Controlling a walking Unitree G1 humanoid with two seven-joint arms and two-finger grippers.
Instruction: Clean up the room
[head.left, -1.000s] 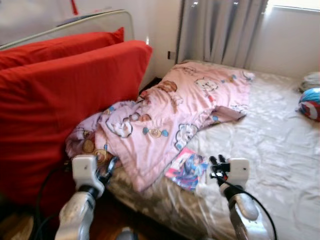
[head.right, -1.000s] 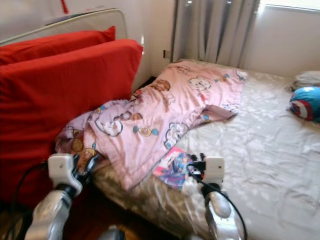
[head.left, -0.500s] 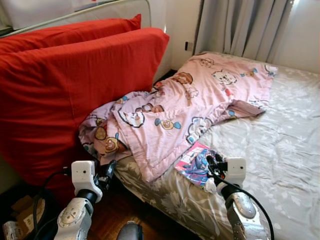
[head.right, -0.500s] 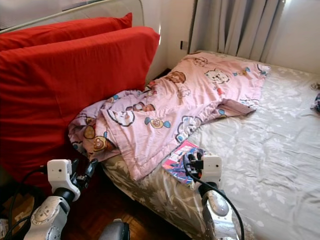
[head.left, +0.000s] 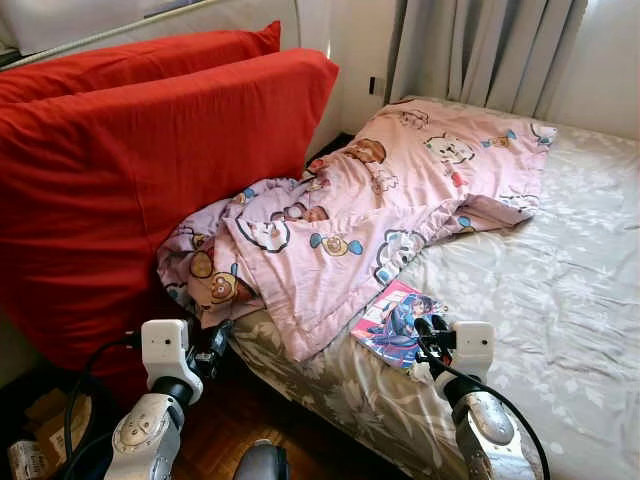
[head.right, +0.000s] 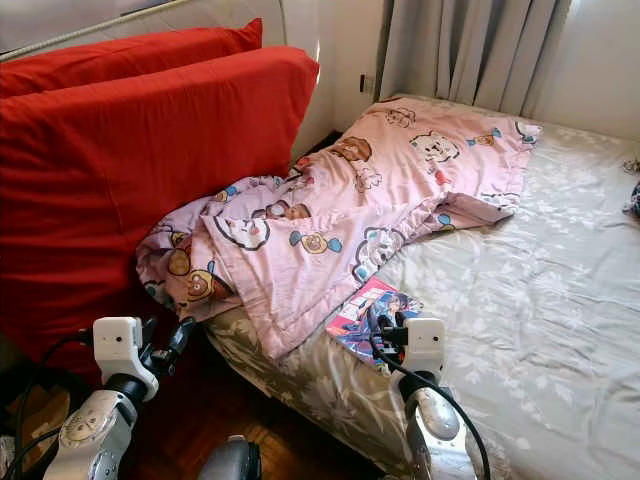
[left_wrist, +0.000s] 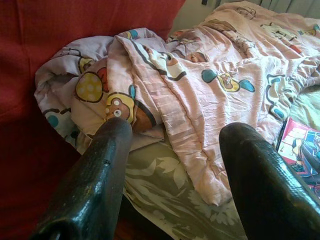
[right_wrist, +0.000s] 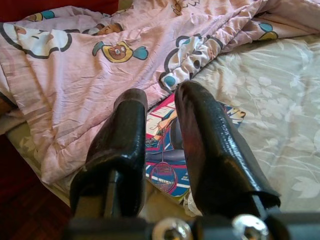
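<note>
A pink cartoon-print blanket (head.left: 370, 210) lies crumpled across the bed's left side, its bunched end hanging over the near corner. A colourful comic book (head.left: 395, 322) lies flat on the grey floral sheet (head.left: 540, 290) close to the bed's edge, just beside the blanket's hem. My right gripper (head.left: 430, 335) hovers just in front of the book; in the right wrist view its fingers (right_wrist: 127, 135) stand close together with nothing held, the book (right_wrist: 167, 170) behind them. My left gripper (head.left: 215, 340) is open, low beside the bed corner, pointing at the blanket's bunched end (left_wrist: 125, 95).
Two big red cushions (head.left: 150, 170) lean upright against the wall, touching the blanket. Grey curtains (head.left: 480, 50) hang behind the bed. Dark wooden floor (head.left: 250, 420) lies between me and the bed, with a cardboard box (head.left: 40, 415) at the lower left.
The whole view has turned left and come closer to the bed; the blue ball at the right has left the picture. Both arms keep about the same pose.
</note>
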